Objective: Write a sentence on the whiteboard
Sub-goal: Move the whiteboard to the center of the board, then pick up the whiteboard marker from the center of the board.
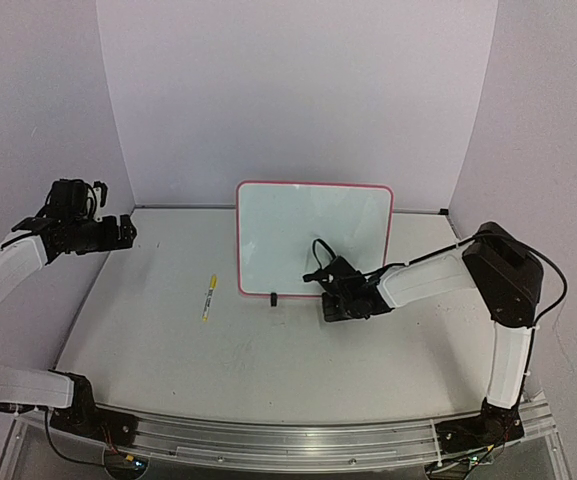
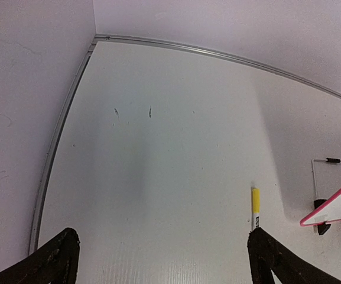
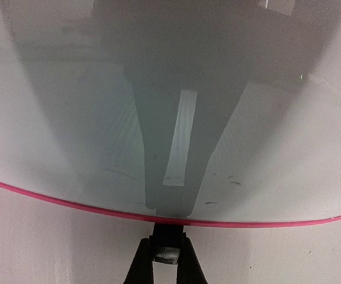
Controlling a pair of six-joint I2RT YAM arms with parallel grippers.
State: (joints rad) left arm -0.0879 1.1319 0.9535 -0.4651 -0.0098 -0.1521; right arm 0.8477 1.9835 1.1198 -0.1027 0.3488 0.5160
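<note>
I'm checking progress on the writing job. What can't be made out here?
Writing on the whiteboard: top view too small; right wrist view shows only reflections and faint smudges.
Whether the right gripper holds anything: a small grey piece sits between its shut jaws, too dim to identify.
Yellow marker: its near end hidden behind a finger of the left gripper, left wrist view.

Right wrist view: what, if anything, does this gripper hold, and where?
The right gripper is shut just under the whiteboard's pink bottom edge, seemingly pinching its small foot; this is not certain.
</note>
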